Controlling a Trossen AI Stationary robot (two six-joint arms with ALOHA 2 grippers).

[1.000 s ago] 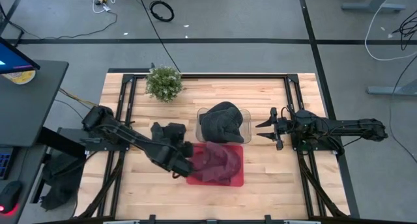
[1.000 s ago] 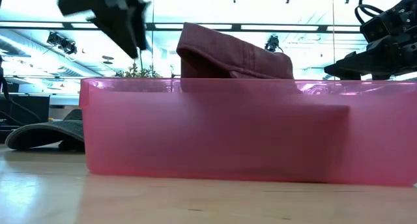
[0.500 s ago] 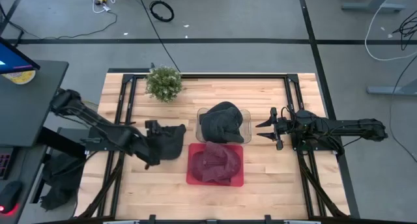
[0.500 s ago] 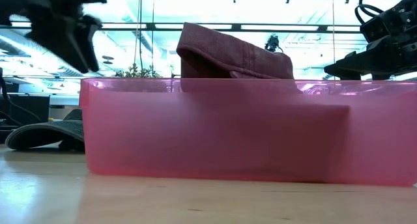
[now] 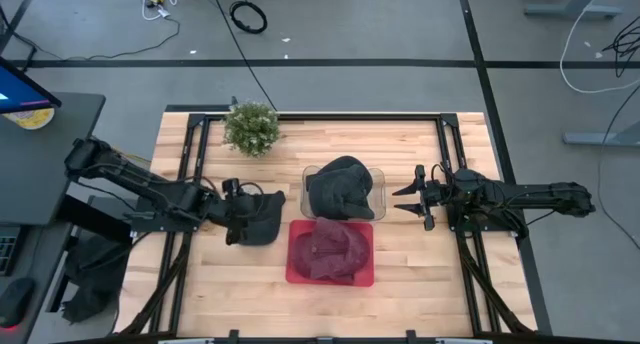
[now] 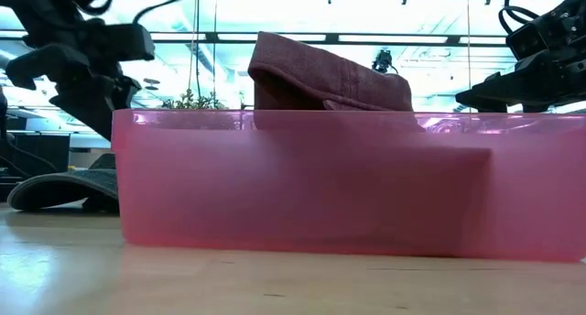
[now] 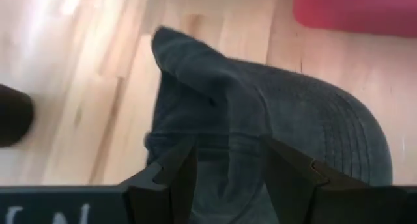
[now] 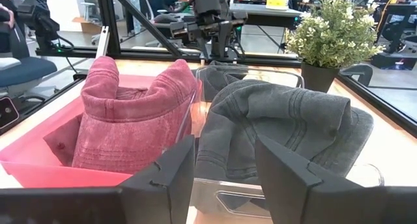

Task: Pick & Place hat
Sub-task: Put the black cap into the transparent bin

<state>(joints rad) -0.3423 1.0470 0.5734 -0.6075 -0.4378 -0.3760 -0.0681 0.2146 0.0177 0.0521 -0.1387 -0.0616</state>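
A dark grey hat (image 5: 262, 216) lies on the table left of the red bin (image 5: 296, 274); in the left wrist view this hat (image 7: 293, 113) fills the picture's middle and lower part. My left gripper (image 5: 234, 227) is open just over the hat's left part, its fingers (image 7: 176, 178) standing above the cloth. Whether they touch it does not show. A red hat (image 5: 335, 246) sits in the red bin. Another grey hat (image 5: 340, 189) sits in the clear bin (image 5: 378, 179). My right gripper (image 5: 398, 202) waits open to the right of the clear bin.
A potted plant (image 5: 251, 127) stands near the table's far edge, left of the clear bin. The two bins sit side by side at the table's middle. Bare wood lies along the near edge and in the far right corner.
My left gripper has moved from the red bin's left edge toward the table's left and down, and now stands low over the dark hat on the table. It stayed open. The red hat has kept still in the red bin.
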